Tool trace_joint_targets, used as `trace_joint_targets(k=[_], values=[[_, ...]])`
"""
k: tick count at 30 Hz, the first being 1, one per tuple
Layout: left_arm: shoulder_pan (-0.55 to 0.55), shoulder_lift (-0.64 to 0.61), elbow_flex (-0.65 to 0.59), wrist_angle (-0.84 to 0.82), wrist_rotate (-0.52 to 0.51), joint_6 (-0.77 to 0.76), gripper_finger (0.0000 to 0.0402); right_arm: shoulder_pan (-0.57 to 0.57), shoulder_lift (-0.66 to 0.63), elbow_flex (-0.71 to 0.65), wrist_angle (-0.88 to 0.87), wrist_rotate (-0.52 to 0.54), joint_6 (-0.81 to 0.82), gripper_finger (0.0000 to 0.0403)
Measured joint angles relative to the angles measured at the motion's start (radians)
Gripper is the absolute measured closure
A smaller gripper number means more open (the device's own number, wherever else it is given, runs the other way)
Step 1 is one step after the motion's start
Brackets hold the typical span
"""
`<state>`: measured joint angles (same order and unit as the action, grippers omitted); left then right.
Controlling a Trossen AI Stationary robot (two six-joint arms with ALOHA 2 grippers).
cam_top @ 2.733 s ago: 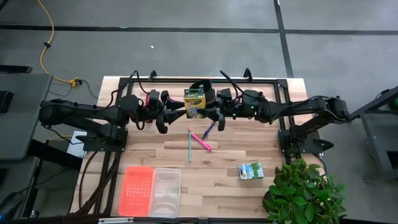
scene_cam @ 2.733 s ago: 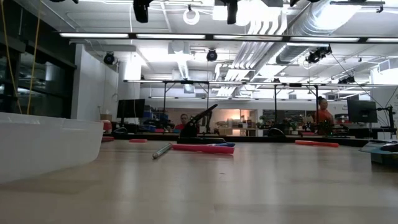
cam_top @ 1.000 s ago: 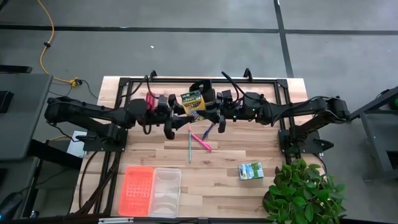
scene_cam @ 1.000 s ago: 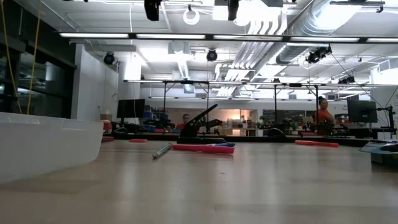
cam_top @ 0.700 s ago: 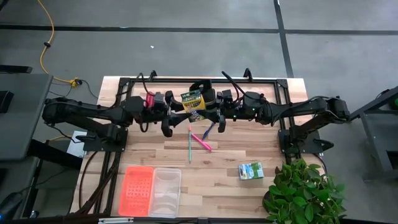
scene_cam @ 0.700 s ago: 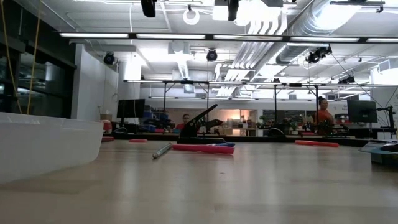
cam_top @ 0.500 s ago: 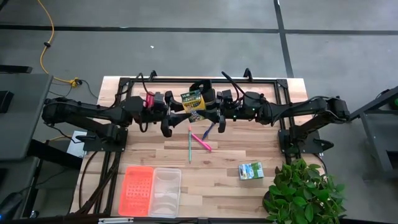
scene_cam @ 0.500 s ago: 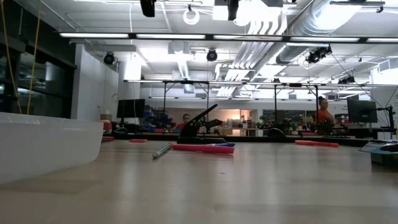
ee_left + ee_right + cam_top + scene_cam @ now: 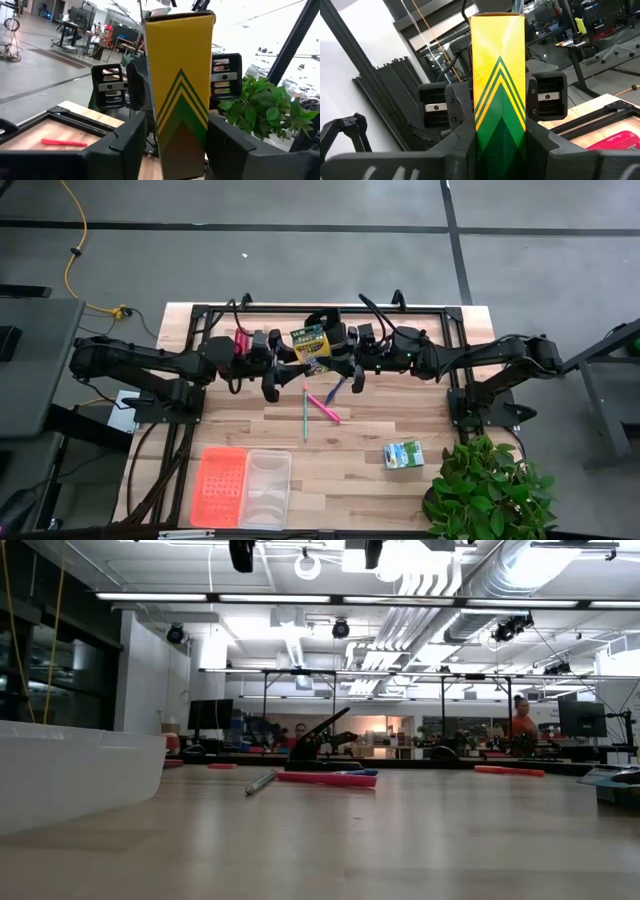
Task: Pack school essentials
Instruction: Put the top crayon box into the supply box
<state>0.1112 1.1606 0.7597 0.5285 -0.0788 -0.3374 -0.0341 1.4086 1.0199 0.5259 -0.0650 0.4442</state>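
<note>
Two dark arms meet above the far edge of a wooden table (image 9: 360,470) in a handover of the yellow-green crayon box (image 9: 311,345), held aloft between them. The right gripper (image 9: 500,135) is clamped on the box, its fingers (image 9: 462,142) flat against both broad sides. The left gripper (image 9: 172,142) brackets the other end, its jaws drawn in close against the box; whether it already grips cannot be told. To do this well, the left pads should seat squarely on the box sides before the right lets go, and neither arm should pull while both hold. At the near left edge wait a clear bin (image 9: 266,488) and an orange tray (image 9: 219,485). A small green-and-white box (image 9: 403,454) lies near right, beside a potted plant (image 9: 485,490). At mid-table lie a green pencil (image 9: 305,416), a pink pen (image 9: 324,407) and a blue pen (image 9: 334,389).
</note>
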Motion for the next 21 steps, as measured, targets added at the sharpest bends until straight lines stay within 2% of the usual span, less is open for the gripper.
trace_joint_targets(k=[10,21], values=[[0.000,0.000,0.000,0.001,0.014,0.000,0.0309,0.000,0.000,0.000,-0.001,-0.006,0.000,0.0307],[0.002,-0.005,0.000,-0.016,0.015,0.034,0.0321,-0.007,-0.013,0.000,-0.027,0.002,0.000,0.0298]])
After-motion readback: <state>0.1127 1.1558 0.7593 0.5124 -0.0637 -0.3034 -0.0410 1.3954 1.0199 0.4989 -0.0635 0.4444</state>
